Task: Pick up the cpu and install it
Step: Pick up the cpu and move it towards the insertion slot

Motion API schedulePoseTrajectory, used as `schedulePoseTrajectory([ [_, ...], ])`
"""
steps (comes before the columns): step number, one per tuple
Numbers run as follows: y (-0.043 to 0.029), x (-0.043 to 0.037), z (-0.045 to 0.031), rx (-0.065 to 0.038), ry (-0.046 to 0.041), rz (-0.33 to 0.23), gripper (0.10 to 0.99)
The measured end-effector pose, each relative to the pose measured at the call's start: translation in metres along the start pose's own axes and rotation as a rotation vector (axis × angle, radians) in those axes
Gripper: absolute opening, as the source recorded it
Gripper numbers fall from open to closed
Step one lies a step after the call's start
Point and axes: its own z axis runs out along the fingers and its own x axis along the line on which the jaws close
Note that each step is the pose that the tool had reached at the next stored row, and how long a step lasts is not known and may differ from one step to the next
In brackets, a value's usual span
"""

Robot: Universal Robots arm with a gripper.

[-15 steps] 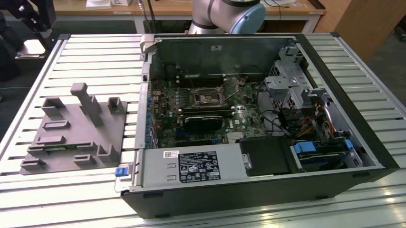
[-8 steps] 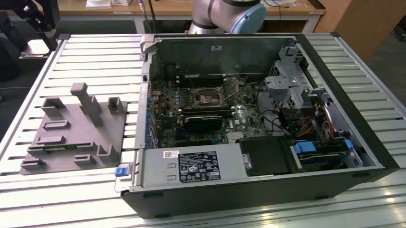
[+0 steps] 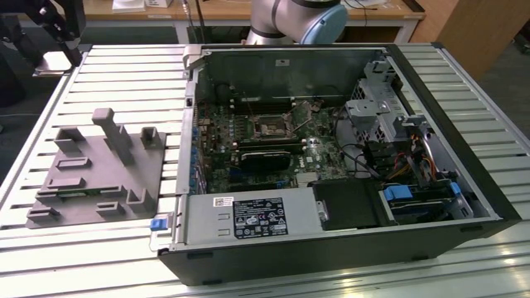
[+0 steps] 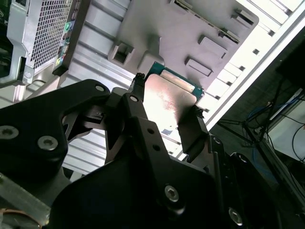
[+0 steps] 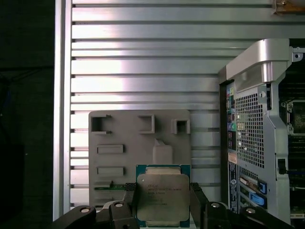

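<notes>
The pincer (image 5: 163,192) is pinching the cpu (image 5: 163,199): its two dark fingers (image 5: 129,194) press on two opposite edges of the chip, and in the second wrist view the pincer (image 4: 167,95) holds the cpu (image 4: 167,102) clear of everything below it. The chip lies flat, its silver top facing the first wrist camera. It is close to square, so it has no real long axis, and its edges run parallel with those of the grey tray (image 5: 124,138) beneath it.

The cpu is carried above the tray, apart from it, over the slatted counter (image 5: 143,62). The open case (image 5: 248,119) stands just beside the tray. In the exterior view the socket (image 3: 272,129) sits on the board inside the case (image 3: 331,261), to that view's right of the tray (image 3: 83,180), so I judge the chip's goal lies across the case's near wall (image 3: 187,143).

Around the socket are a black card (image 3: 265,160), cables and a metal drive cage (image 3: 368,115). Whether the socket's frame is open I cannot tell.
</notes>
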Motion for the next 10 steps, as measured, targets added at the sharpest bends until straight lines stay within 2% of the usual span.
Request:
schedulePoseTrajectory([
  [10,0.0003,-0.0128,0.0002,0.000,-0.0001,0.000,0.533],
])
